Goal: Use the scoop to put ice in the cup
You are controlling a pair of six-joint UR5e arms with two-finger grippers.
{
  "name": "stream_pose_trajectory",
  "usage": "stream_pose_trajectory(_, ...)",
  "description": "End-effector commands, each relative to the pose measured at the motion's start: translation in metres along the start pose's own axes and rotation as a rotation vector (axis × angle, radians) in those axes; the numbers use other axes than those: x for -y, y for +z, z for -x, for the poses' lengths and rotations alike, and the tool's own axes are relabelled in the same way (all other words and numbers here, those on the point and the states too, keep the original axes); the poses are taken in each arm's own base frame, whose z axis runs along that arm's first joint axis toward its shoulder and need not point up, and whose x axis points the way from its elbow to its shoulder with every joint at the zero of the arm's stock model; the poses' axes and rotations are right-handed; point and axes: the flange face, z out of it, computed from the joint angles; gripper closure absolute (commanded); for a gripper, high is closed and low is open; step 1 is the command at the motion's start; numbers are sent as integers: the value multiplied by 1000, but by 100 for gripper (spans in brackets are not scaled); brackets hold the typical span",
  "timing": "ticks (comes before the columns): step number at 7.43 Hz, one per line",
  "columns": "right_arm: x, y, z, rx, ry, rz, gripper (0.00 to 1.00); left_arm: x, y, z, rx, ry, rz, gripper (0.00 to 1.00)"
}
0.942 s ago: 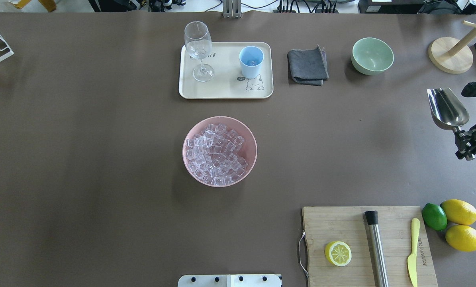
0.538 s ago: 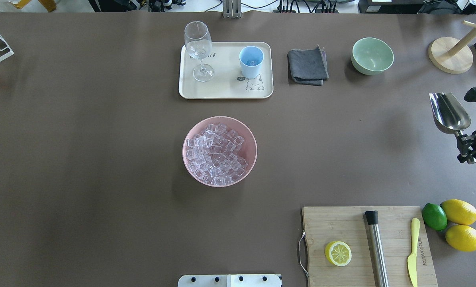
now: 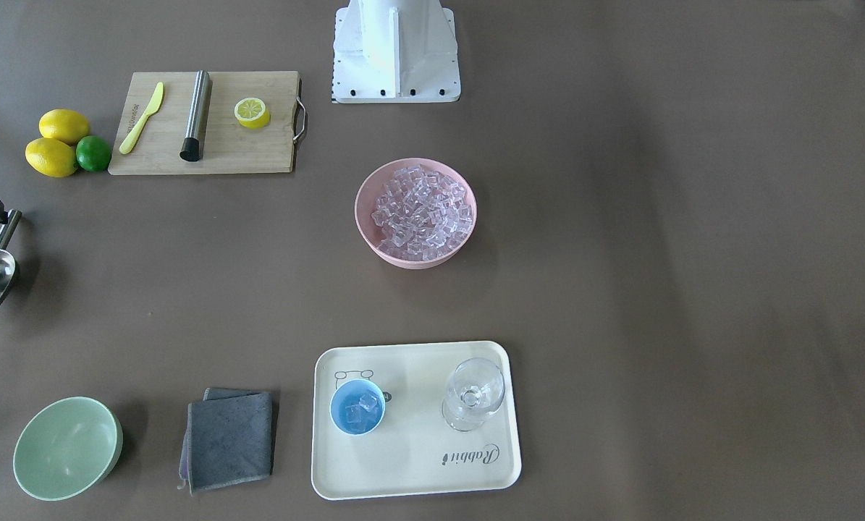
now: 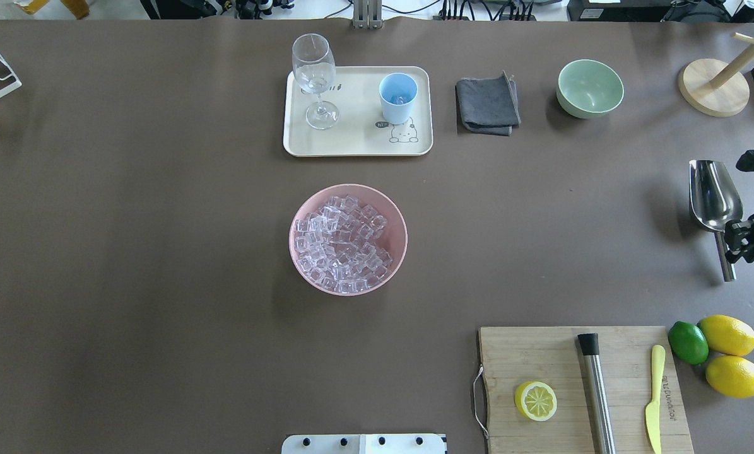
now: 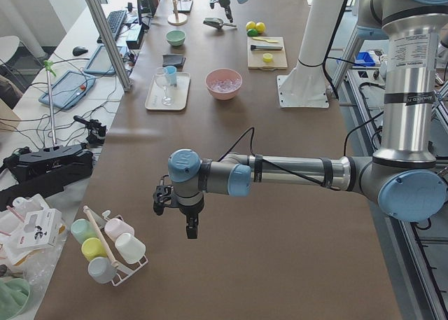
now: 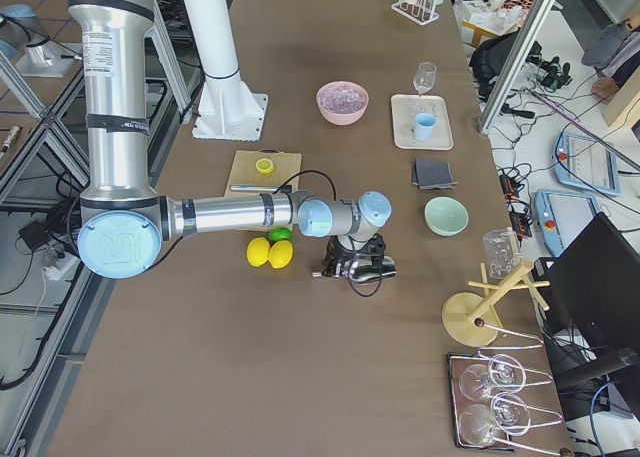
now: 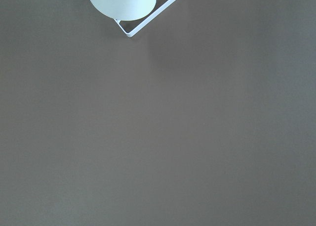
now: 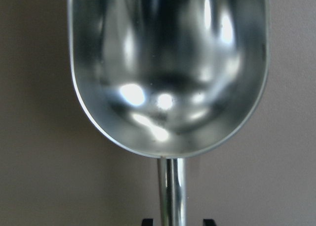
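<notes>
Ice (image 4: 342,243) fills a pink bowl (image 4: 301,265) at mid-table. The light-blue cup (image 3: 357,407) stands on a cream tray and has a few cubes inside. The steel scoop (image 4: 715,195) lies low at the table's right end and is empty in the right wrist view (image 8: 168,63). My right gripper (image 4: 729,243) straddles its rod handle. Its fingertips (image 8: 148,221) sit on either side with small gaps, so it is open. My left gripper (image 5: 190,229) hangs over the table's left end near a mug rack. I cannot tell whether it is open or shut.
The tray (image 4: 358,142) also carries a stemmed glass (image 4: 315,75). A grey cloth (image 4: 487,104), a green bowl (image 4: 590,88) and a wooden stand (image 4: 714,85) line the far right. A cutting board (image 4: 541,353) with lemon half, steel cylinder and knife lies near, lemons and a lime beside it.
The right gripper and scoop have moved back toward the robot. The scoop has come down flat, and more of its handle now shows past the fingers.
</notes>
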Motion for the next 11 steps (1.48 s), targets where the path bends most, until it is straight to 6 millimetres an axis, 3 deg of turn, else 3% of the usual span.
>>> stream_pose_trajectory(1,9,-6,7,-14,-11,-15,13,0,0,0,0,1,-1,1)
stream_pose_trajectory(2,5,-17,17,-7,-32,-37,2,0,0,0,0,1,-1,1)
stream_pose_trajectory(3,1,-36,17,1,-32,-72,1,0,-1,-1,0,1,-1,1)
stream_pose_trajectory(4,-4,-65,2,25,-1,-123,1,0,-1,-1,0,1,-1,1)
stream_pose_trajectory(6,-20,-88,-31,30,-5,-174,1,0,-1,-1,0,1,-1,1)
stream_pose_trajectory(7,-29,-95,-58,25,-39,-194,1,0,-1,-1,0,1,-1,1)
stream_pose_trajectory(9,-54,-102,-112,21,-79,-223,1,0,-1,-1,0,1,-1,1)
stream_pose_trajectory(11,-61,-101,-151,29,-93,-234,1,0,-2,-1,0,2,-2,1)
